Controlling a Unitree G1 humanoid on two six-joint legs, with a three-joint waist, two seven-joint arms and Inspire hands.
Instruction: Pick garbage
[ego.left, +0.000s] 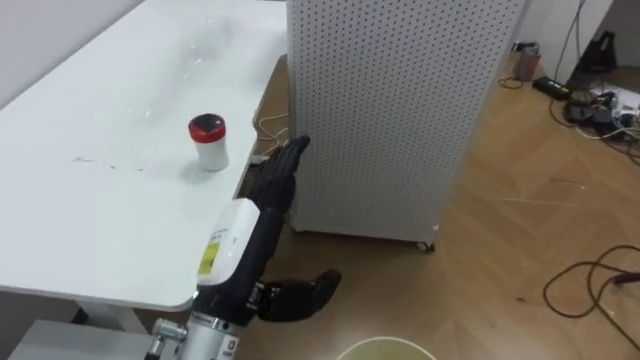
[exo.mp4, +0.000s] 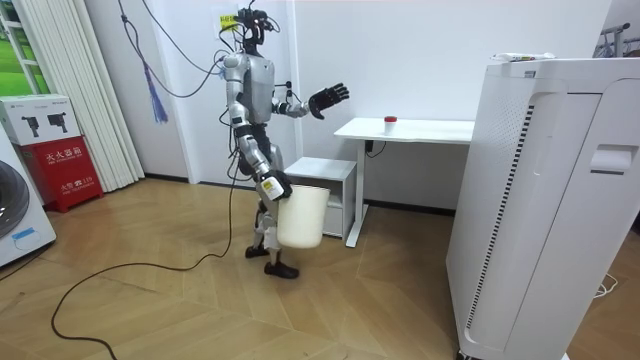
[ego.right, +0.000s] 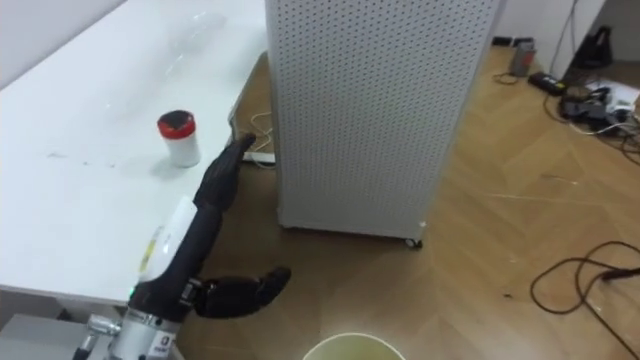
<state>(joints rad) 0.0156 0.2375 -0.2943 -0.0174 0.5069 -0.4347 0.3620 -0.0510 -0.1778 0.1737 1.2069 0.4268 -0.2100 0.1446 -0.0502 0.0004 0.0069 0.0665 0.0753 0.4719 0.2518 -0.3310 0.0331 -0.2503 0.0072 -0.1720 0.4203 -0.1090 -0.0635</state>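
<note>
Just left of my outstretched left hand (ego.left: 282, 168), a little beyond its fingertips, the small white cup with a red lid (ego.left: 208, 141) stands upright on the white tabletop (ego.left: 100, 220), untouched. That hand is flat-fingered and holds nothing, poised over the tabletop's edge, so I judge this is the reach, before any grasp. Next it must swing left, close round the cup and carry it to the pale round plastic bin (exo.mp4: 302, 215) hanging from my right hand (ego.left: 300, 293), whose fingers are curled, low beneath. The bin's rim is cut off below, how I grip it is hidden, and whether the cup holds anything I cannot tell.
</note>
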